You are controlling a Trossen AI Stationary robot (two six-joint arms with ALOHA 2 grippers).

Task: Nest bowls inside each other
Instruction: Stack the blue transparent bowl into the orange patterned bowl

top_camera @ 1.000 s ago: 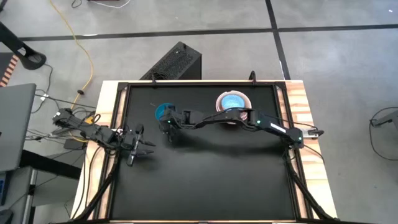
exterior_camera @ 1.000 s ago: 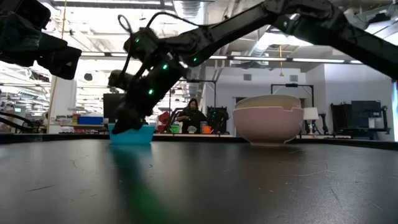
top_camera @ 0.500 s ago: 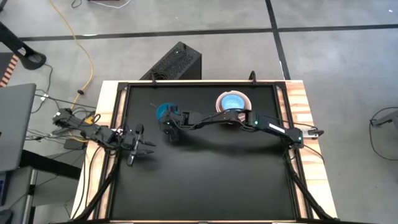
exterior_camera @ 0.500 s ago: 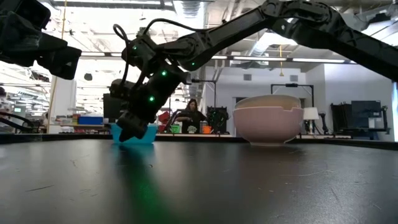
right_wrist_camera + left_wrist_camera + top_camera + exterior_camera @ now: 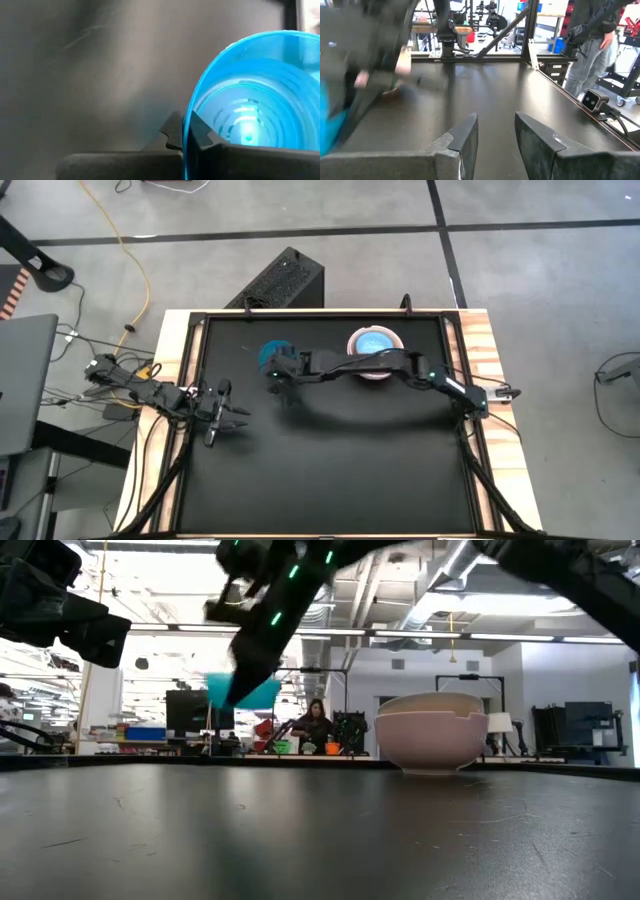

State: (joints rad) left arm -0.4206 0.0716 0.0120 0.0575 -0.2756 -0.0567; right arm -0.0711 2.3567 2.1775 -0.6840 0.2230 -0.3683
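A small blue bowl (image 5: pixel 270 356) (image 5: pixel 245 693) hangs above the black table (image 5: pixel 330 460) at its far left, with my right gripper (image 5: pixel 281 369) shut on it. The wrist view looks into its open mouth (image 5: pixel 255 95). To the right, toward the far edge, a stack of bowls (image 5: pixel 373 344) rests on its base: a pale pink one (image 5: pixel 432 740) outside, a beige rim above it, and blue showing inside from above. My left gripper (image 5: pixel 238 418) (image 5: pixel 495 135) waits open at the table's left edge, nothing between its fingers. My right gripper pinches the blue bowl's rim (image 5: pixel 186 131) on the side nearest the arm, one finger (image 5: pixel 202 133) inside the bowl and one (image 5: pixel 171 131) outside. The fingers slant down from the table's right. The bowl is lifted clear of the table and tilted, its mouth toward the arm.
A black box (image 5: pixel 285 280) stands on the floor beyond the table's far edge. Wooden side rails (image 5: pixel 170 380) border the table. A person (image 5: pixel 592 45) stands in the room off the table. The near half of the table is bare black surface.
My right gripper has shut on the blue bowl's rim and risen, drawing slightly toward the stack. The blue bowl, which stood on the table, now hangs tilted and clear of it.
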